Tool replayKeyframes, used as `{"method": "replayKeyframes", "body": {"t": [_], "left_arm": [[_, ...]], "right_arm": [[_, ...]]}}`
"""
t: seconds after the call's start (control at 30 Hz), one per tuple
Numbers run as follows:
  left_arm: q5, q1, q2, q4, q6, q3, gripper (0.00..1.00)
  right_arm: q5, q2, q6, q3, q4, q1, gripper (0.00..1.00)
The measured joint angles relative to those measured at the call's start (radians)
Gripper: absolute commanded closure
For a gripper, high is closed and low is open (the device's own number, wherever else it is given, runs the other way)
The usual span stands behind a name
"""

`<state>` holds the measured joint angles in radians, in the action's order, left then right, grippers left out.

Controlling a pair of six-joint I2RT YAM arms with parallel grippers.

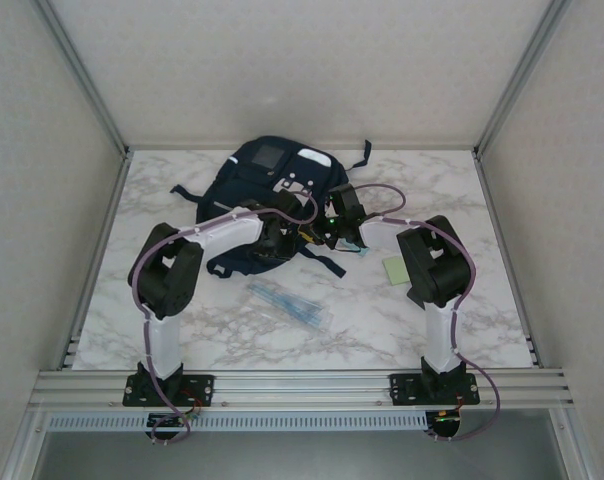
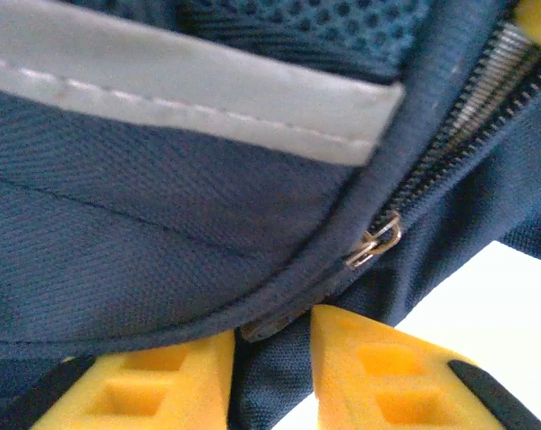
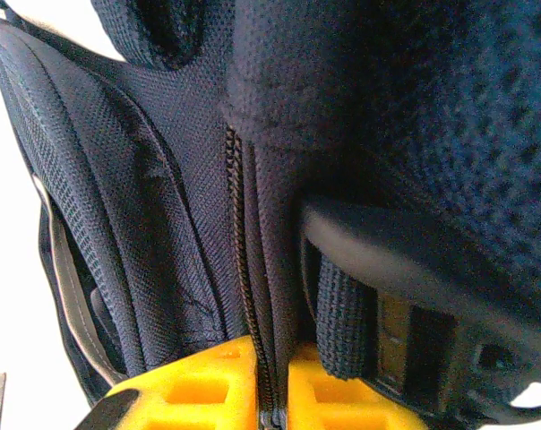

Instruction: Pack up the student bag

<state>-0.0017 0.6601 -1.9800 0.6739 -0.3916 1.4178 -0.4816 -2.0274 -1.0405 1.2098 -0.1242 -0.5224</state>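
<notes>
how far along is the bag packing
Done: nothing looks packed; the clear packet and green pad lie on the table. In hand: the left pincer is still closing on, and the right pincer pinches, fabric of the student bag beside its zipper, which looks partly open. Still to do: open it further, load the items, zip up.

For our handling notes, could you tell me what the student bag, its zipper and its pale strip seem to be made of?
The student bag: woven navy synthetic fabric, matte, with visible diagonal weave. The zipper: dark fine teeth, probably plastic coil; its wire loop looks like shiny metal. The pale strip: smooth grey band, stitched on, possibly reflective tape.
</notes>
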Motion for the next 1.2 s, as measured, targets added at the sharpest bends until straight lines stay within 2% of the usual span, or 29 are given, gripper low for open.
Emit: {"method": "replayKeyframes", "body": {"t": [0.07, 0.1, 0.23, 0.33, 0.53, 0.77, 0.97, 1.0, 1.13, 1.2], "left_arm": [[-0.006, 0.000, -0.003, 0.003, -0.002, 0.001, 0.91], [-0.006, 0.000, -0.003, 0.003, -0.002, 0.002, 1.00], [-0.008, 0.004, -0.004, 0.009, 0.006, 0.009, 1.00], [-0.011, 0.004, 0.002, 0.017, 0.021, 0.011, 1.00], [-0.037, -0.003, 0.069, 0.056, 0.082, -0.002, 1.00], [-0.090, -0.117, 0.171, 0.081, 0.108, -0.117, 1.00], [-0.068, -0.153, 0.208, 0.068, 0.111, -0.133, 1.00], [-0.049, -0.153, 0.212, 0.058, 0.111, -0.133, 0.97], [0.042, -0.127, 0.227, 0.004, 0.096, -0.133, 0.62], [0.082, -0.099, 0.228, -0.027, 0.075, -0.130, 0.55]], "right_arm": [[0.006, 0.000, 0.000, 0.000, 0.000, 0.000, 0.88], [0.008, 0.000, 0.001, 0.000, 0.000, 0.000, 0.88], [0.018, -0.001, 0.004, 0.000, 0.001, 0.000, 0.91], [0.027, -0.005, 0.004, 0.000, 0.001, 0.000, 1.00], [0.052, -0.005, 0.006, 0.000, 0.001, -0.004, 1.00], [0.082, -0.005, 0.039, 0.003, 0.030, -0.007, 1.00], [0.089, -0.005, 0.061, 0.019, 0.057, -0.009, 1.00], [0.089, -0.005, 0.061, 0.022, 0.061, -0.008, 1.00], [0.089, -0.005, 0.061, 0.031, 0.073, -0.008, 1.00], [0.089, -0.005, 0.061, 0.033, 0.077, -0.008, 1.00]]}}
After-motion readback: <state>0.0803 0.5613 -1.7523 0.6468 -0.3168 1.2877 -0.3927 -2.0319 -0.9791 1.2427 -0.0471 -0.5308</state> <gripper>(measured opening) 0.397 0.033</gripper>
